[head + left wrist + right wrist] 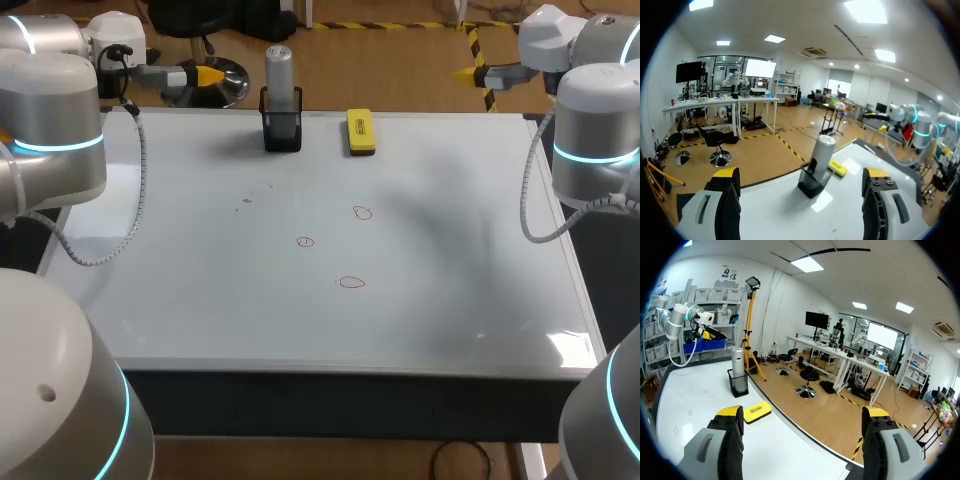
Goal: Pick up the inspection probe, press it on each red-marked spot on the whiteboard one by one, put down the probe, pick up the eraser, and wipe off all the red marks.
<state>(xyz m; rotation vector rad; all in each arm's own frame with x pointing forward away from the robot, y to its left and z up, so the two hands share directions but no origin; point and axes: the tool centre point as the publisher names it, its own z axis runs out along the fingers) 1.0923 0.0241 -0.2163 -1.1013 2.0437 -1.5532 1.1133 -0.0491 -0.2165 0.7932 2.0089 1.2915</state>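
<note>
1. My left claw (pixel 205 76) is hovering at the upper left of the head view, just past the far edge of the flat white whiteboard bench (pixel 200 300). Its yellow-tipped fingers (pixel 726 173) are standing spread wide, with nothing touching them.
2. My right claw (pixel 468 72) is hovering at the upper right, also beyond the far edge. It too is gaping wide and gripping nothing.
3. The silver-grey cylindrical inspection probe (pixel 279 70) is standing upright in a black box-shaped holder (pixel 282 128) at the top centre of the head view, on the board's far edge.
4. The yellow rectangular eraser (pixel 360 131) is lying flat just right of the holder, near it but not touching.
5. Three small red marks (pixel 351 282) are sitting near the middle of the board, loosely grouped and apart from one another, well below the probe and eraser in the frame.
6. In my left wrist view, the probe in its holder is showing ahead of the claw, with the eraser just beyond it.
7. In my right wrist view, the eraser is lying ahead of the claw's finger, and the probe is standing farther off.
</note>
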